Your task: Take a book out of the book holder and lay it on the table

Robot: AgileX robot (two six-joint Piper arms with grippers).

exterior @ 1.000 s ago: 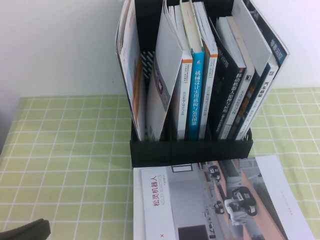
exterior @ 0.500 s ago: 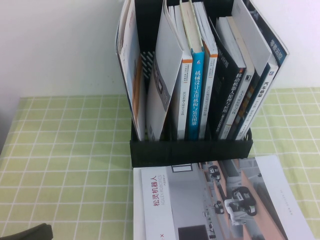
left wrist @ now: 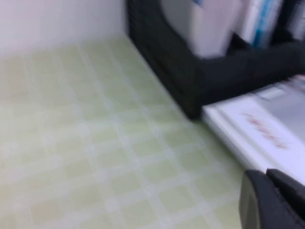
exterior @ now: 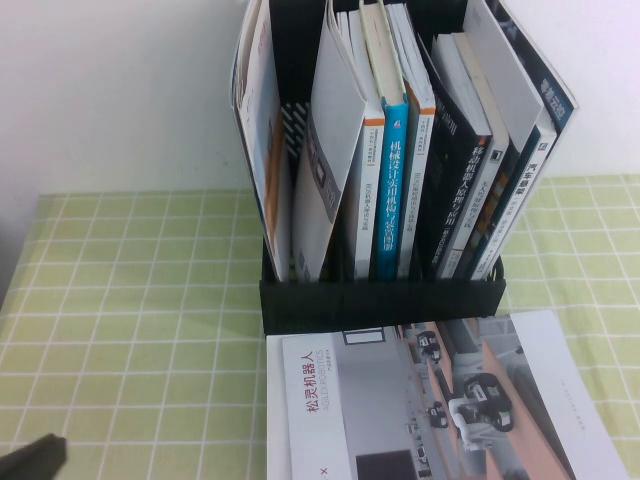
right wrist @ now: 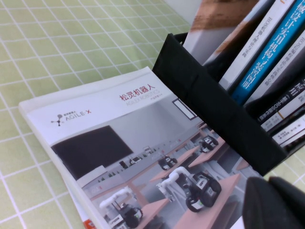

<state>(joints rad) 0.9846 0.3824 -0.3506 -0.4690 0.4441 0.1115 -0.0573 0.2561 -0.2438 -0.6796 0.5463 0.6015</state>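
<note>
**High view: book flat on the table in front of the book holder, both grippers clear of it**

Landmark for all positions: the book holder [exterior: 385, 300], a tall black multi-compartment rack standing upright on the table [exterior: 140, 300].

Left of the book holder and toward the robot: the left gripper [exterior: 35, 458] shows only as a dark tip at the table's near edge, well apart from the rack. In the left wrist view the left gripper [left wrist: 276, 200] sits over the green check cloth, near the white margin of the book [left wrist: 267, 129] and not touching it. Its claw is pressed together.

Inside the book holder, left to right: a white magazine [exterior: 262, 130] leaning in the leftmost compartment, a grey-covered volume [exterior: 335, 150] tilted beside it, a blue-spined book [exterior: 392, 190] upright in the middle, and dark-spined books [exterior: 480, 190] leaning rightward in the right compartments.

Directly in front of the book holder's low front wall: the book [exterior: 440, 400] lies flat, cover up, its far edge just beside that wall. The white strip with red-brown characters sits on the cover's left part; grey and salmon-pink robot photos fill the rest.

Right of the book holder's front: the right gripper does not appear in the high view. In the right wrist view the right gripper [right wrist: 274, 202] hangs above the book [right wrist: 143, 143] with its claw pressed together, pinching nothing.
</note>
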